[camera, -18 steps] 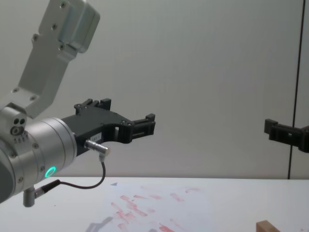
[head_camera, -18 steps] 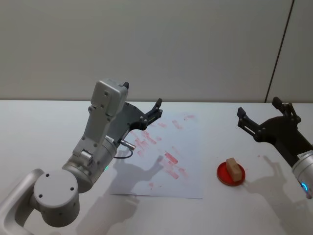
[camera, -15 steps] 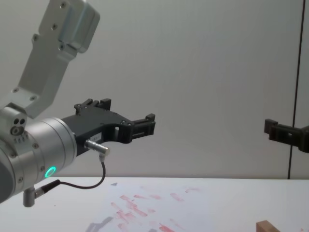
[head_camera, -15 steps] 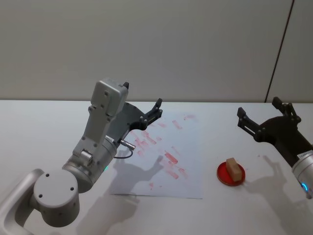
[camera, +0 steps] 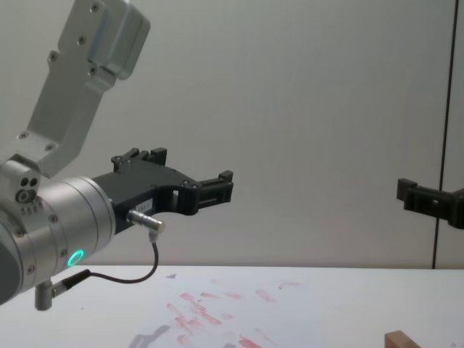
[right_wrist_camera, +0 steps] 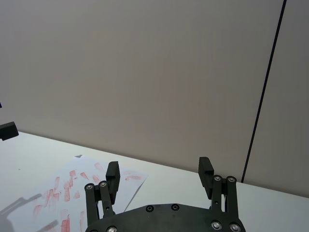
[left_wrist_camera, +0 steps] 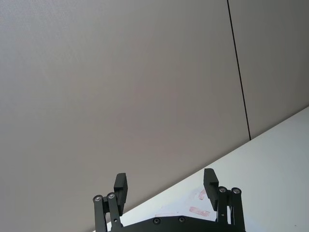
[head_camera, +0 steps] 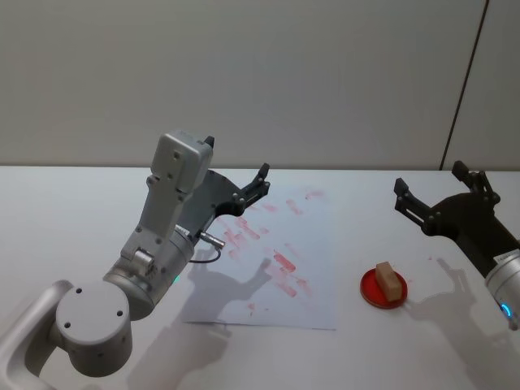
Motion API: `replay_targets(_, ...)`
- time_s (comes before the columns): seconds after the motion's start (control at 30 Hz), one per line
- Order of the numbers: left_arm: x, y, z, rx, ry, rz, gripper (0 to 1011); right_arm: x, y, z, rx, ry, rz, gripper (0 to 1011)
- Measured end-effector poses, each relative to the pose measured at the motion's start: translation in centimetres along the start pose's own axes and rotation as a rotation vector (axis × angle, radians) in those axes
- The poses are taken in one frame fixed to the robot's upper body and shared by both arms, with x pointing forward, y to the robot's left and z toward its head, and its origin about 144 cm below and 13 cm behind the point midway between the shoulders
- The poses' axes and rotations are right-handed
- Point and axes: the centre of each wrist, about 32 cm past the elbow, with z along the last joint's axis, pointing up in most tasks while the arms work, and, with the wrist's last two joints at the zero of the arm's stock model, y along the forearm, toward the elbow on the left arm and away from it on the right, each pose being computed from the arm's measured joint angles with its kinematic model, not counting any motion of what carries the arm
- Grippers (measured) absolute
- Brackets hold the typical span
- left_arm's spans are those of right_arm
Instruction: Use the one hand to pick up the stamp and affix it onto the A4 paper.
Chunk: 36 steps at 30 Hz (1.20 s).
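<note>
The stamp point(head_camera: 390, 280) lies on a round red pad point(head_camera: 373, 294), to the right of the paper point(head_camera: 313, 244) and apart from its edge. Resting there probably keeps its face inked, though that underside is hidden. The paper lies flat on the table point(head_camera: 73, 203) and carries many red imprints across its middle and far part, while its near right area looks bare.

The right gripper point(head_camera: 431, 179) hangs in the air to the right of the paper, beyond the pad and above it. Its fingers are spread wide and hold nothing, and it points toward the wall rather than down. It is the nearer of the two to the stamp, so it seems the likelier one to pick the stamp up. It would first need to tip down and drop over the block.

The left gripper point(left_wrist_camera: 164, 180) is raised above the paper's far left part, also spread wide and empty. Its shadow falls across the sheet. From that height it touches nothing and leaves the paper free for stamping.
</note>
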Motion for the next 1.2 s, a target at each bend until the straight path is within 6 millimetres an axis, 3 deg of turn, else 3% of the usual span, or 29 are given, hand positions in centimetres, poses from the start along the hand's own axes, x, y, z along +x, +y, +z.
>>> replay_targets(1.2, 0.0, 0.0, 0.0, 0.0, 0.0, 0.0, 1003, 0.0, 0.0, 0.0, 0.0, 0.0, 0.0, 1001)
